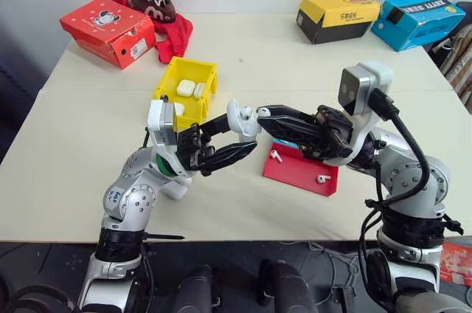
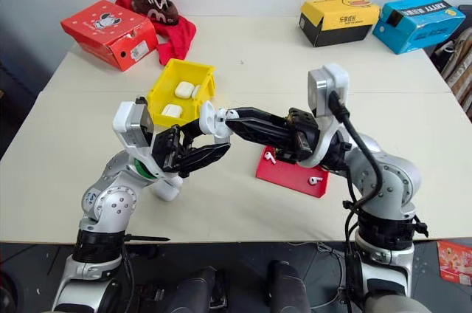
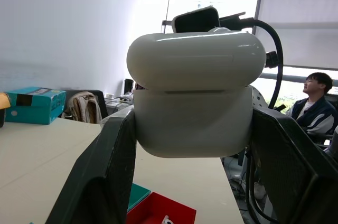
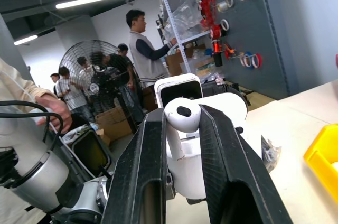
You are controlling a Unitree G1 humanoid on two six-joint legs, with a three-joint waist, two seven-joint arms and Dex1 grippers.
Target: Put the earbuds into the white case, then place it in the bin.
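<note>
Red shoebox (image 1: 108,30), brown shoe (image 1: 152,4) on red cloth (image 1: 175,36); yellow box (image 1: 338,18) beside blue box (image 1: 418,19)

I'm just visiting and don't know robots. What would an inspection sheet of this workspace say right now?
Surface: pale table.
Job's things: white case held in the air, lid open in the left wrist view; earbud by the case; two earbuds on the red tray; yellow bin holds more cases.
Clutter: red box, shoe, yellow box, blue box.
Grippers: left gripper shut on the case; right gripper pinches the earbud.
Cables: black cable on the right arm.
Surroundings: people, fan, shelves.
</note>
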